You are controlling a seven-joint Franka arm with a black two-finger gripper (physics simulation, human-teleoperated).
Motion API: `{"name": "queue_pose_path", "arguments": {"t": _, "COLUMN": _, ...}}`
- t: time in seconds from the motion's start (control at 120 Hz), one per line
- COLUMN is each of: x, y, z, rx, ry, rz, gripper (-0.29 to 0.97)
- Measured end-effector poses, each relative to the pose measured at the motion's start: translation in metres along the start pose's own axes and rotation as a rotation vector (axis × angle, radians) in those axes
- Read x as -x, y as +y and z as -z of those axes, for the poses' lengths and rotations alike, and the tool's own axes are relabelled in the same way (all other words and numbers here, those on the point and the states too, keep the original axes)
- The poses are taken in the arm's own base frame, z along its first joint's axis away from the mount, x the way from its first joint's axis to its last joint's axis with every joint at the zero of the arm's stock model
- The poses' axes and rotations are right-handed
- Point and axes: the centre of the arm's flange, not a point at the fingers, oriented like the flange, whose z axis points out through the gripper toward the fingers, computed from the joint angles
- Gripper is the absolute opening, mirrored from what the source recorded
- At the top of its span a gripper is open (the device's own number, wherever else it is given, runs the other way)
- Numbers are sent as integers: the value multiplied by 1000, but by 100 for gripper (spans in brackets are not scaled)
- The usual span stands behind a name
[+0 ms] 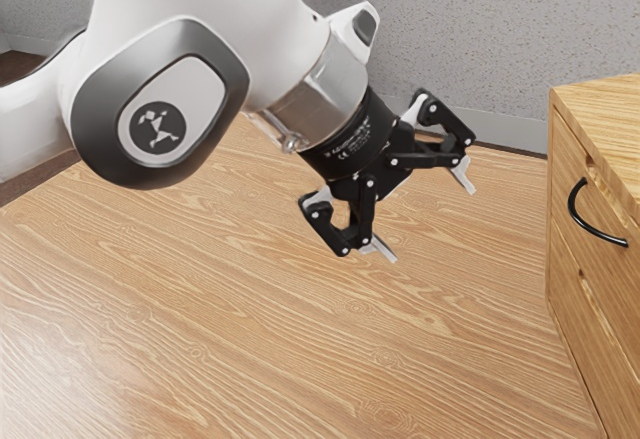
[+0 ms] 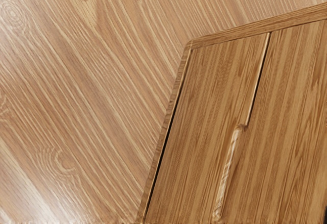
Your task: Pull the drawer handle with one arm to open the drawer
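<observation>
You've got the gripper (image 1: 420,209) open and empty, with the black drawer handle (image 1: 592,217) well apart at its 3 o'clock in the exterior view, long axis roughly 11-to-5 on the drawer (image 1: 560,169) front, so I'd approach with the fingers straddling it.

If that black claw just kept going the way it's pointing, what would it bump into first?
Probably the wooden cabinet's drawer front, near its black handle. The open gripper aims that way with nothing between, though depth is hard to judge.
</observation>
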Motion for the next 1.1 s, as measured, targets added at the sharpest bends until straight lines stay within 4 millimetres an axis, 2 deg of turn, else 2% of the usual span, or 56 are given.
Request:
{"name": "queue_pose_path", "arguments": {"t": 0.492, "x": 31, "y": 7, "z": -7, "rx": 2, "ry": -15, "rz": -43, "gripper": 68}}
{"name": "queue_pose_path", "arguments": {"t": 0.742, "x": 34, "y": 15, "z": -20, "rx": -2, "ry": -18, "rz": -47, "gripper": 68}}
{"name": "queue_pose_path", "arguments": {"t": 0.875, "x": 49, "y": 21, "z": -25, "rx": -2, "ry": -27, "rz": -70, "gripper": 68}}
{"name": "queue_pose_path", "arguments": {"t": 1.1, "x": 45, "y": 23, "z": -36, "rx": -13, "ry": -25, "rz": -63, "gripper": 68}}
